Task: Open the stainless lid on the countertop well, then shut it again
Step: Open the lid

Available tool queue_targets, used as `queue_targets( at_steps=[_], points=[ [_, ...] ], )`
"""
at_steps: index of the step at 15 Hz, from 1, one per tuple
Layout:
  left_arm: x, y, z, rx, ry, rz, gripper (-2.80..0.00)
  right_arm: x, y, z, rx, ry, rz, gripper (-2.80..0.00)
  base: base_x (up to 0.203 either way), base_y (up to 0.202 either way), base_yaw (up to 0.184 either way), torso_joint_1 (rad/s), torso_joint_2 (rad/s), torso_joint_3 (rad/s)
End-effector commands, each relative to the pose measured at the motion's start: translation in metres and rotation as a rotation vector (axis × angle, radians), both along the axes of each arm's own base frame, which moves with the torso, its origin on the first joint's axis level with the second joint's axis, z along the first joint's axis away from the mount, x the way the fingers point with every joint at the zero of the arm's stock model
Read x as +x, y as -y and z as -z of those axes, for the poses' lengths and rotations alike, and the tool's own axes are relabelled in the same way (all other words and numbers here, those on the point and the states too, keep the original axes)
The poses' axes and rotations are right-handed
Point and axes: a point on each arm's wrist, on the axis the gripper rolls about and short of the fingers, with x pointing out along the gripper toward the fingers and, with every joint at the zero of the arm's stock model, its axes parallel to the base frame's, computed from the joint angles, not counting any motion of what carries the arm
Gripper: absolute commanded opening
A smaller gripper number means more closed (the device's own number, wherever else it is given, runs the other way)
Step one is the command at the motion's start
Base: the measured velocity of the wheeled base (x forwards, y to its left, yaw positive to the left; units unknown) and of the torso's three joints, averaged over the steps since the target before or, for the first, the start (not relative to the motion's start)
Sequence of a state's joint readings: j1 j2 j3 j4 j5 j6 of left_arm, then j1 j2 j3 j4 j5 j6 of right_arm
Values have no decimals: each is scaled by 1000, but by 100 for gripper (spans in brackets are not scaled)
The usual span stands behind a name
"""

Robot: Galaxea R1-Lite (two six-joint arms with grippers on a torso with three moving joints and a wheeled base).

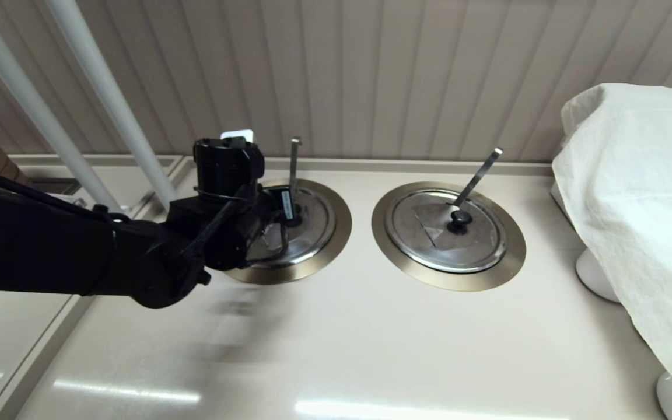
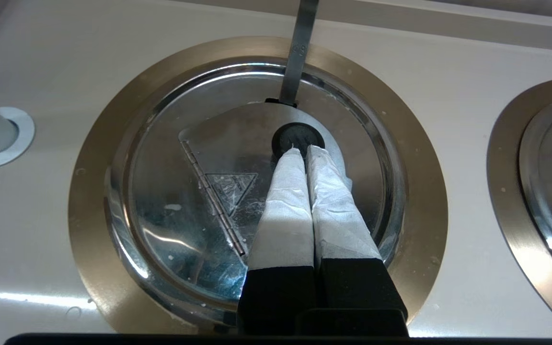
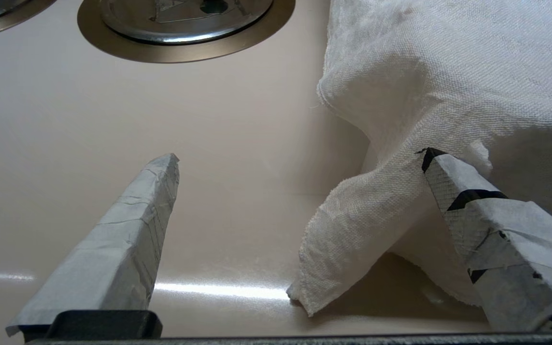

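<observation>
The stainless lid [image 1: 315,224] [image 2: 185,201] lies flat and closed in the countertop well, whose bronze-grey flange [image 1: 340,228] [image 2: 94,191] rings it. A straight utensil handle [image 1: 294,163] [image 2: 300,57] stands up through the lid's far side. My left gripper [image 1: 291,220] [image 2: 304,149] hangs over the lid's wedge flap, shut, its taped fingers pressed together with the tips at the near edge of the small black knob [image 2: 298,136]. Nothing sits between them. My right gripper [image 3: 302,155] is open low over the counter beside the cloth and is out of the head view.
The twin lid [image 1: 447,230] with a slanted handle [image 1: 479,175] sits in its own ring [image 1: 511,256] to the right. A white cloth [image 1: 633,204] [image 3: 448,72] drapes over something at the far right, one corner hanging between my right fingers. White poles [image 1: 108,99] rise at back left.
</observation>
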State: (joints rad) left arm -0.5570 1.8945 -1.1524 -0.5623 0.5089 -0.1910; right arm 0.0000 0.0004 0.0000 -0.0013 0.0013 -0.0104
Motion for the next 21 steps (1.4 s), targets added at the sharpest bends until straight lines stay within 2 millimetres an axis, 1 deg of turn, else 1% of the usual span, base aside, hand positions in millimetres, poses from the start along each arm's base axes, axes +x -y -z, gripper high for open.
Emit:
queue_targets(
  at_steps=[1, 2, 3, 6, 7, 9, 11, 12, 15, 17, 21],
  points=[
    [10, 6, 23, 25, -42, -3, -280, 0, 0, 0, 0, -1, 0, 0, 0, 0, 0, 0, 0, 0],
    [14, 8, 25, 23, -41, -7, -280, 0, 0, 0, 0, -1, 0, 0, 0, 0, 0, 0, 0, 0],
    [17, 8, 22, 8, -23, -11, -280, 0, 0, 0, 0, -1, 0, 0, 0, 0, 0, 0, 0, 0],
    [28, 10, 34, 6, -7, -24, -280, 0, 0, 0, 0, -1, 0, 0, 0, 0, 0, 0, 0, 0],
    [32, 8, 35, -3, 7, -37, -280, 0, 0, 0, 0, 1, 0, 0, 0, 0, 0, 0, 0, 0],
    [33, 6, 37, -2, 4, -41, -280, 0, 0, 0, 0, -1, 0, 0, 0, 0, 0, 0, 0, 0],
    [35, 8, 50, 51, -25, -36, -280, 0, 0, 0, 0, -1, 0, 0, 0, 0, 0, 0, 0, 0],
    [37, 8, 53, 55, -24, -35, -280, 0, 0, 0, 0, 1, 0, 0, 0, 0, 0, 0, 0, 0],
    [40, 11, 47, 11, 47, -38, -280, 0, 0, 0, 0, -1, 0, 0, 0, 0, 0, 0, 0, 0],
    [47, 15, 49, -6, 77, -41, -280, 0, 0, 0, 0, -1, 0, 0, 0, 0, 0, 0, 0, 0],
    [48, 14, 49, -5, 76, -47, -280, 0, 0, 0, 0, -1, 0, 0, 0, 0, 0, 0, 0, 0]
  ],
)
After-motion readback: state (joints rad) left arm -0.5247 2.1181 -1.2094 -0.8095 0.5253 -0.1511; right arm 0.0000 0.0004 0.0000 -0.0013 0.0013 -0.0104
